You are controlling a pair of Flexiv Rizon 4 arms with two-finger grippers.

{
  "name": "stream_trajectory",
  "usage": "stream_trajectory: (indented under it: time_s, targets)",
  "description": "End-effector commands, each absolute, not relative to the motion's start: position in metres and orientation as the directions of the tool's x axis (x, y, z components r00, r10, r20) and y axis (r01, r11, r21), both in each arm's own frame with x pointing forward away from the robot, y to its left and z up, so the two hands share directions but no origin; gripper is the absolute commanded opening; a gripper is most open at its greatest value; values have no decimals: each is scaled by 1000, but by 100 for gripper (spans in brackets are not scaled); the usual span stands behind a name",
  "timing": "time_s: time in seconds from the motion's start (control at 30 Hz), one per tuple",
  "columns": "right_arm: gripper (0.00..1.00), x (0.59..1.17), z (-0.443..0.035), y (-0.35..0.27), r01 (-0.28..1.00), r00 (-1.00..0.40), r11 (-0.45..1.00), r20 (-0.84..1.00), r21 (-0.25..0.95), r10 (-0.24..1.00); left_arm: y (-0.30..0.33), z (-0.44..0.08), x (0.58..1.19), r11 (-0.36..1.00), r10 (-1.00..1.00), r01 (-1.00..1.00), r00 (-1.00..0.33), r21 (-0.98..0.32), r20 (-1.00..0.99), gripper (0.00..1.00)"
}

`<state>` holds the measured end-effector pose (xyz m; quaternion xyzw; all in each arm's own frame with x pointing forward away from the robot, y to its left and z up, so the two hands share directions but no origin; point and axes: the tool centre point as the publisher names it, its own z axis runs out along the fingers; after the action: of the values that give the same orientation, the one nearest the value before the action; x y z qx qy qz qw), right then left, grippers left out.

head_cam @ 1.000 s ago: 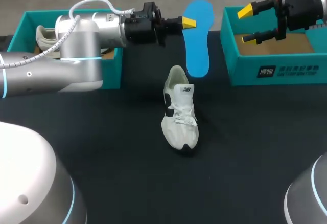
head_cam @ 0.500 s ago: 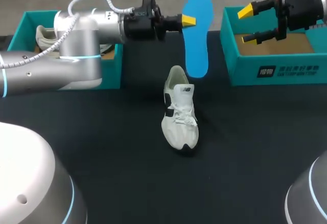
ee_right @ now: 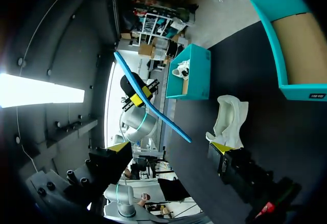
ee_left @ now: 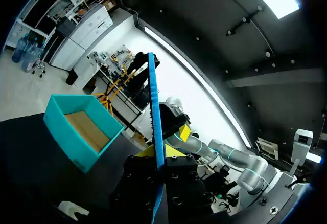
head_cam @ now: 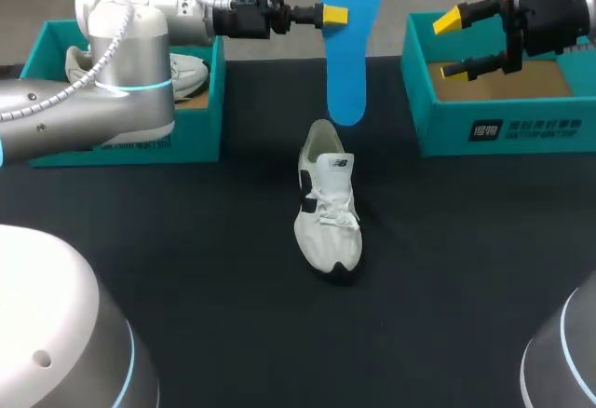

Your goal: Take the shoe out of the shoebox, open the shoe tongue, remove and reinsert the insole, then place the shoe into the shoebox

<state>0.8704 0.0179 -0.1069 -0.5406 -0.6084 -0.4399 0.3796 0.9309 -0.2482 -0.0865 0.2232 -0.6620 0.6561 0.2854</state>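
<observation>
Blue insole (head_cam: 349,45) hangs from the left claw (head_cam: 331,15) in the head view, pinched at its side near the upper end, with the lower end over the far middle of the surface (head_cam: 186,240). The white shoe (head_cam: 328,208) stands on its sole at the middle of the surface, heel towards the far edge and nothing bracing it. The right claw (head_cam: 454,45) is spread wide and empty above the empty shoebox (head_cam: 503,130) at the far right corner. The other shoebox (head_cam: 200,110), at the far left corner, has a second shoe (head_cam: 186,71) in it.

In the left wrist view the insole (ee_left: 155,106) shows edge-on, and the claw (ee_left: 159,155) is clamped on it from both sides. The empty shoebox (ee_left: 66,137) lies ahead, and a bit of the shoe (ee_left: 74,211) shows below the claw.

In the right wrist view the right claw (ee_right: 167,147) gapes with nothing between its fingers. The insole (ee_right: 153,111) slants down from the left claw (ee_right: 137,98), its low tip seemingly apart from the shoe (ee_right: 230,119).

The risks I judge are these:
- The grip is a narrow one far from the free end, so the insole may swing, twist or slip as it is lowered.
- The insole is flexible, so it may buckle against the heel collar or catch a tongue that has fallen inward.
- With the right claw well away, any push could slide or tip the unheld shoe
</observation>
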Motion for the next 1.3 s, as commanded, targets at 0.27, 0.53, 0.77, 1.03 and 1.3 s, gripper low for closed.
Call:
stream_trajectory:
  time_s: [0.27,0.53,0.77,1.03,1.3]
  targets:
    - [100,871,-107,19,992,-126,28,937,124,326,-248,-93,931,-58,142,-559,-825,-827,547,0]
    - [100,871,-107,19,992,-126,28,937,124,326,-244,-95,935,-80,102,-242,-967,-967,234,0]
    - [100,871,-107,19,992,-126,28,937,124,326,-245,-109,939,94,136,324,-941,-941,-311,0]
    - [100,871,-107,19,992,-126,28,937,124,326,-247,-94,945,60,123,786,-618,-616,-777,0]
    - [100,871,-107,19,992,-126,28,937,124,326,-251,-96,948,-27,-18,618,-787,-786,-617,0]
